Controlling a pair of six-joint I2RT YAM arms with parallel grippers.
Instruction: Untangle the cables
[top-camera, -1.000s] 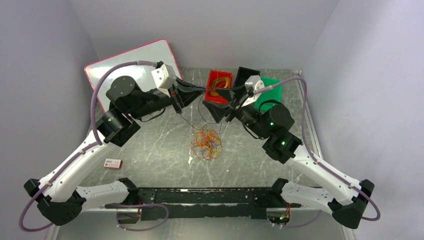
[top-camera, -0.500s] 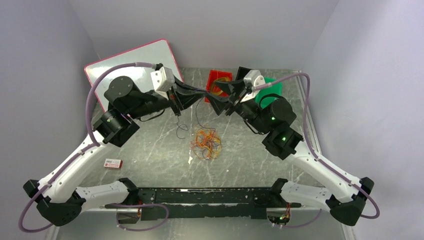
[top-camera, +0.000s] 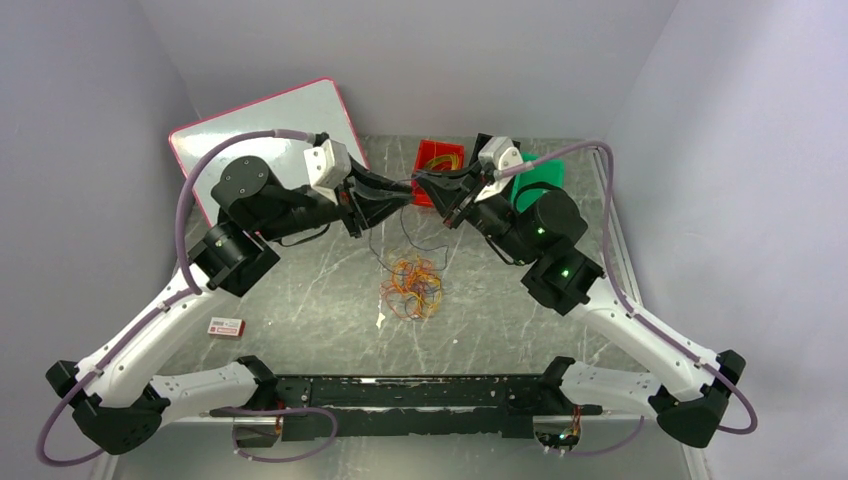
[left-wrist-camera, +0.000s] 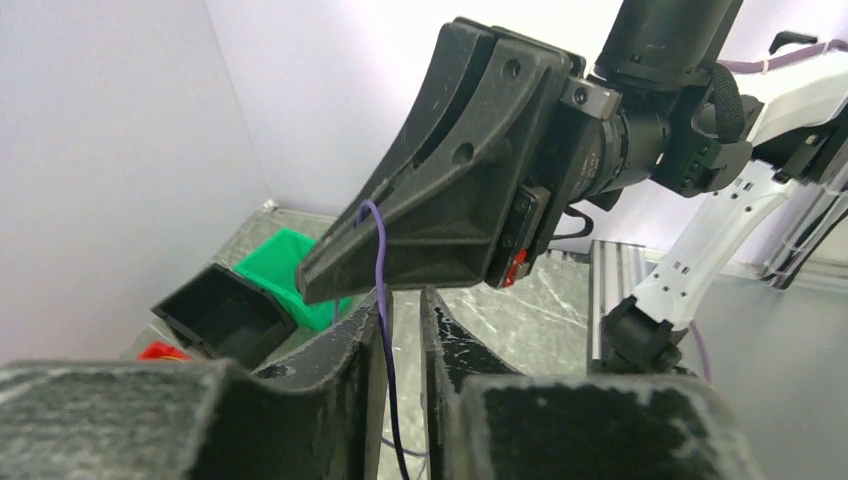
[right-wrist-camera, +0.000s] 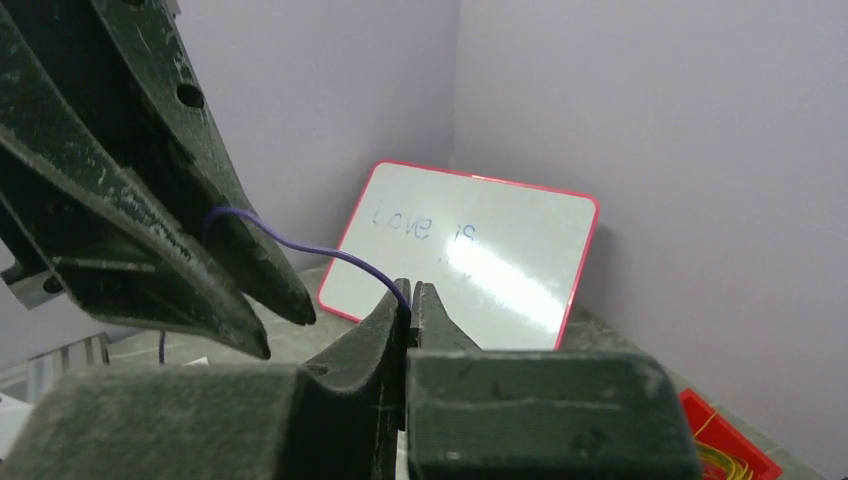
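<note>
step: likely passing one wire (right-wrist-camera: 300, 245) claw to claw, upper centre of top view | right claw (right-wrist-camera: 410, 292) pinched tight on it | left claw (left-wrist-camera: 405, 295) a crack apart around it, grip unclear | tangle (top-camera: 412, 288) mid-frame, below | next: left releases, right draws wire clear

Purple cable (right-wrist-camera: 320, 250) smooth, plastic-coated; whiteboard (right-wrist-camera: 480, 250) glossy; table (top-camera: 300, 290) marbled, polished.

Bright, even light falls from above. Shadows on the table (top-camera: 300, 290) are soft and pale. The whiteboard (right-wrist-camera: 470, 260) has a white shiny glare spot. In the wrist views the near fingers (right-wrist-camera: 375, 335) look big and blurry at the bottom, but the thin cable (right-wrist-camera: 300, 246) looks sharp. The top view is clear.
</note>
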